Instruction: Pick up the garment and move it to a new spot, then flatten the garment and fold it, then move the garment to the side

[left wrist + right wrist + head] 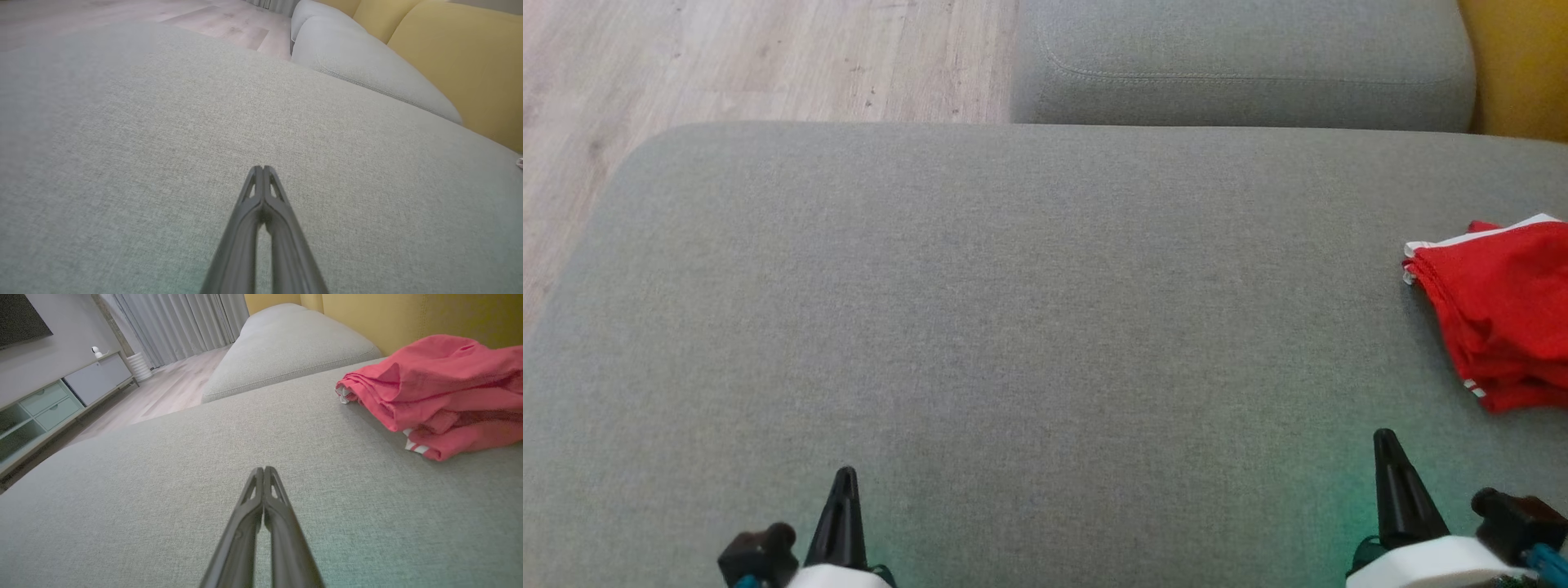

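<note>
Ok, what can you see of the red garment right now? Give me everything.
The red garment is soft, thin-looking cloth with white trim along one edge and small white stripes at a lower corner. It lies bunched in loose, roughly folded layers on the grey seat cushion at the robot's right, partly cut off by the head view's edge, close to the yellow backrest. It rests on the cushion; the shut right gripper is apart from it.

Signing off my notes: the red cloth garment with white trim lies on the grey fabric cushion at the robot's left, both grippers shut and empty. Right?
Not the left: the head view shows the red cloth garment with white trim at the robot's right. It lies on the grey fabric cushion, with left gripper and right gripper shut and empty.
</note>
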Robot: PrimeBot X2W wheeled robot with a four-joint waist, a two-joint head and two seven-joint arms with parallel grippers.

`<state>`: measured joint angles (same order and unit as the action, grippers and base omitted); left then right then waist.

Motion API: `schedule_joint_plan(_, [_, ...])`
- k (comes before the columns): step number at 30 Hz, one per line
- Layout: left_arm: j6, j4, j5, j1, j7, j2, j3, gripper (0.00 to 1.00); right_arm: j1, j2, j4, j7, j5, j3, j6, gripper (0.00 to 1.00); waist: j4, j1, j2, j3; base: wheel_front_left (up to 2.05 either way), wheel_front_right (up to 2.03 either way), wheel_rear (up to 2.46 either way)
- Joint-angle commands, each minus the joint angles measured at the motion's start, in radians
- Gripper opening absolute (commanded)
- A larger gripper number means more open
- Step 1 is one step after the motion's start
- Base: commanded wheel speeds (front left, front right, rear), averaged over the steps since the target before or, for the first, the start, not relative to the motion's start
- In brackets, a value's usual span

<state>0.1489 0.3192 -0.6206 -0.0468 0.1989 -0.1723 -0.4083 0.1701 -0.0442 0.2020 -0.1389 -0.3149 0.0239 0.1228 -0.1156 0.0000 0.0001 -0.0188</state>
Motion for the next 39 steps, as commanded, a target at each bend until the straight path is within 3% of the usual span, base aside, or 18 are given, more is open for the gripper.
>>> schedule_joint_plan(1, [-0.007,-0.029,-0.023,0.040,-0.005,0.001,0.029,0.00,-0.040,-0.009,-0.027,0.003,-0.033,0.000,0.001,0.00,0.002,0.0000,-0.0001,0.000,0.00,0.00,0.00])
schedule_joint_plan(39, [-0.098,-0.044,-0.352,0.078,-0.100,0.035,0.184,0.00,-0.118,-0.022,-0.005,0.070,-0.470,0.010,0.003,0.00,0.040,0.0000,-0.0001,0.005,0.00,0.00,0.00])
